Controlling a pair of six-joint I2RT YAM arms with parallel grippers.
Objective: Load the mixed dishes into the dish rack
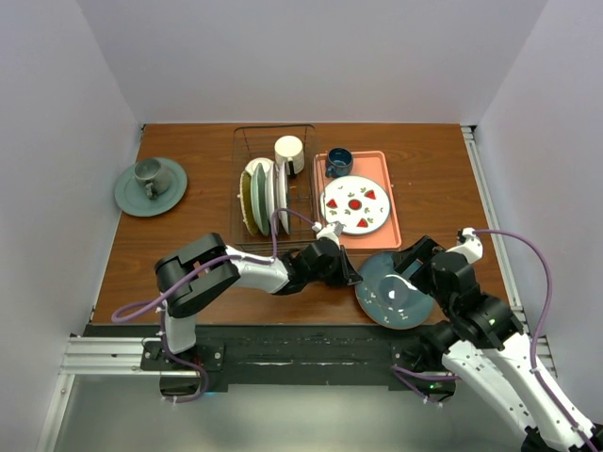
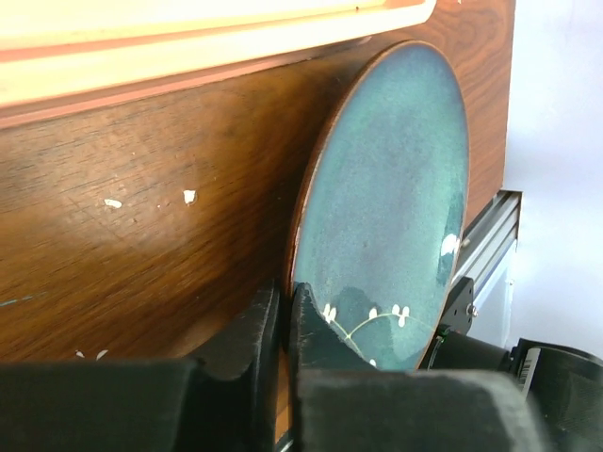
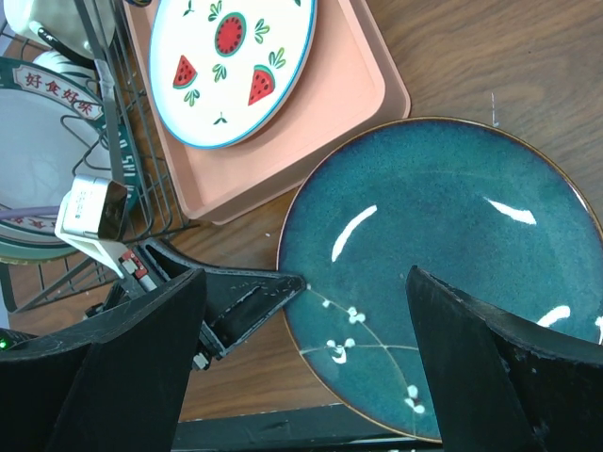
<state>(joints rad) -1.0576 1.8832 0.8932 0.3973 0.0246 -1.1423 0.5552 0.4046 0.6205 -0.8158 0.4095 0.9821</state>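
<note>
Your left gripper (image 2: pixel 285 320) is clamped on the left rim of the teal plate (image 1: pixel 396 290) at the table's (image 1: pixel 188 235) near edge, your right gripper (image 3: pixel 306 282) gapes above it, and next you likely set it down flat against the pink tray.

Plates (image 1: pixel 262 196) in rack (image 1: pixel 235 169), tray (image 1: pixel 396 215) alongside

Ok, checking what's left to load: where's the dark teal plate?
The dark teal plate lies at the near edge of the table, right of centre in the top view, just before the pink tray.
</note>
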